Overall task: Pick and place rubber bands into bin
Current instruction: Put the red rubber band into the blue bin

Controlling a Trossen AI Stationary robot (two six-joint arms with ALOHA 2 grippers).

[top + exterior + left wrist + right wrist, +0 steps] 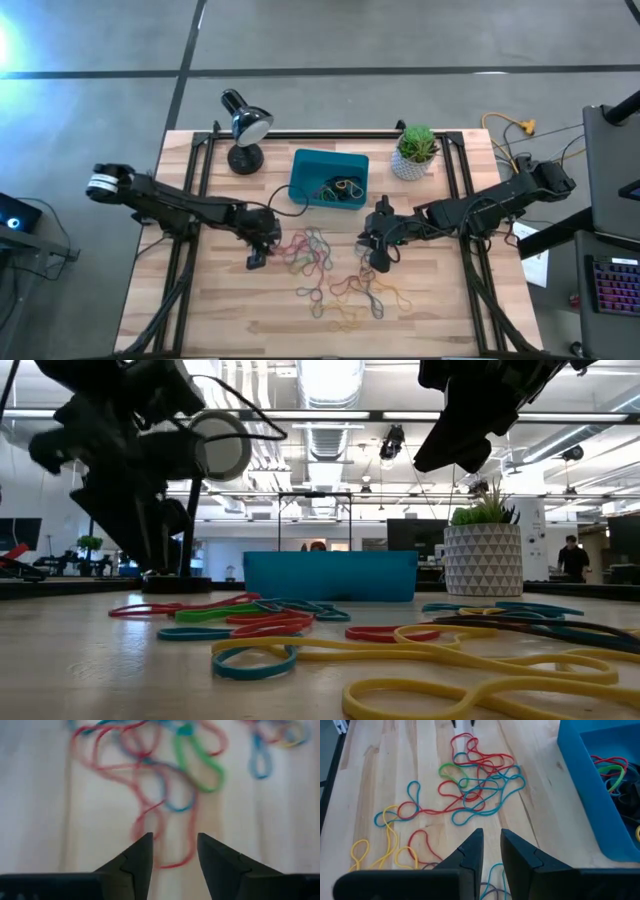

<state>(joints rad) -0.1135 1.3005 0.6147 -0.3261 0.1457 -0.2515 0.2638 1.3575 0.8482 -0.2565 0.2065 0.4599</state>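
Many coloured rubber bands point(325, 270) lie loose on the wooden table, near the middle point(290, 628). Some more lie inside the teal bin point(300, 165) at the far middle point(612, 770). My left gripper point(256, 260) points steeply down at the left end of the pile. It is open, its fingertips point(175, 845) standing either side of a red loop's end point(167, 862) that lies flat on the wood. My right gripper point(378, 265) hangs higher over the right of the pile. A narrow gap shows between its fingers point(490, 837), with nothing in it.
A black desk lamp point(243, 125) stands far left of the bin, and a white pot with a green plant point(414, 152) far right of it. A black cable point(285, 205) runs from the left arm toward the bin. Bare wood lies along the near edge point(200, 320).
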